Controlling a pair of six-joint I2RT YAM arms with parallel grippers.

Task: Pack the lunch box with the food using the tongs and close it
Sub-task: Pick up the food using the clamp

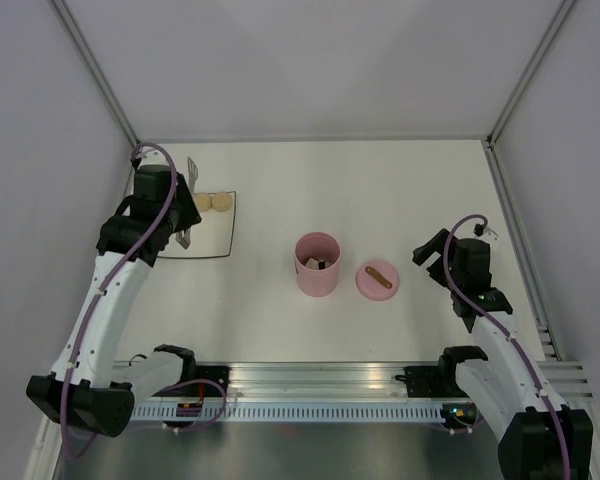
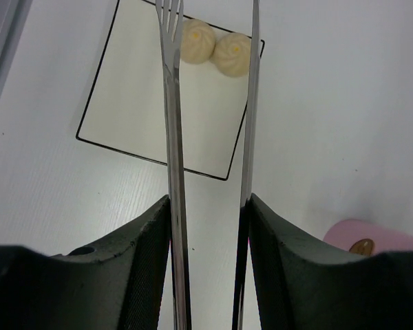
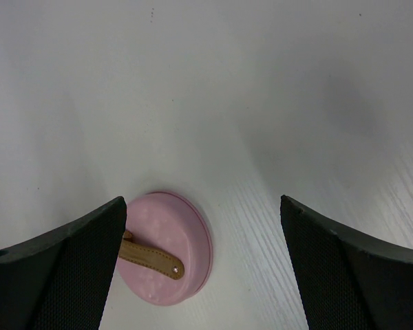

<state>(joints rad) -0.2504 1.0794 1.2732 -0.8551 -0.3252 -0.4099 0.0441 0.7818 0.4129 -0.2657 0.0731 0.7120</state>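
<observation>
My left gripper [image 1: 183, 212] [image 2: 210, 199] is shut on the silver tongs [image 2: 172, 137], pressing both arms from outside. The tongs [image 1: 191, 175] reach out over a white square plate [image 2: 124, 117] with their tips spread apart. Two round beige food balls [image 2: 197, 41] [image 2: 233, 53] lie at the plate's far edge between the tips, untouched. The open pink lunch box [image 1: 317, 264] stands mid-table with a dark piece inside. Its pink lid [image 1: 377, 280] [image 3: 168, 247], with a brown strap, lies right of it. My right gripper [image 1: 425, 248] [image 3: 203, 203] hovers open just right of the lid, holding nothing.
The plate [image 1: 205, 235] has a thin black rim and sits at the far left of the table. White walls close in the table at the back and both sides. A metal rail [image 1: 320, 385] runs along the near edge between the arm bases.
</observation>
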